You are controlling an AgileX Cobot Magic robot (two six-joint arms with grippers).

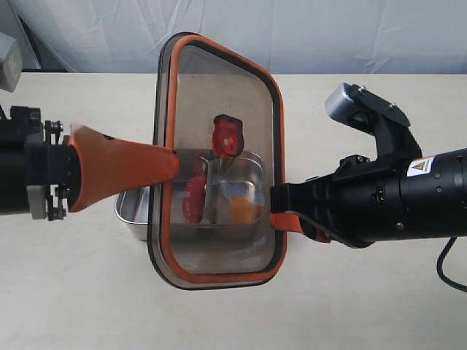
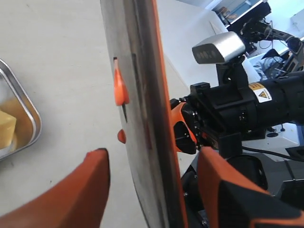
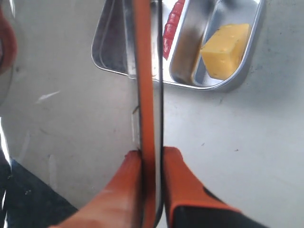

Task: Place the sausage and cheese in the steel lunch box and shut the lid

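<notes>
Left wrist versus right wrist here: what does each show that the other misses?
Left wrist only: the small orange valve tab, the black right arm, the left gripper open astride the dark translucent plastic lid. Right wrist only: the ribbed red toy sausage, the right gripper clamped on its rim. Both: that lid edge-on, the pale yellow cheese wedge, the shiny steel lunch box.

- Lid [image 1: 219, 87] hangs upright in front of the box [image 1: 128, 211], leaving entry from above open.
- Left gripper [image 1: 171, 164] and right gripper [image 1: 281, 219] close off both its sides.
- Table [image 1: 73, 292] on the near side lies open.
</notes>
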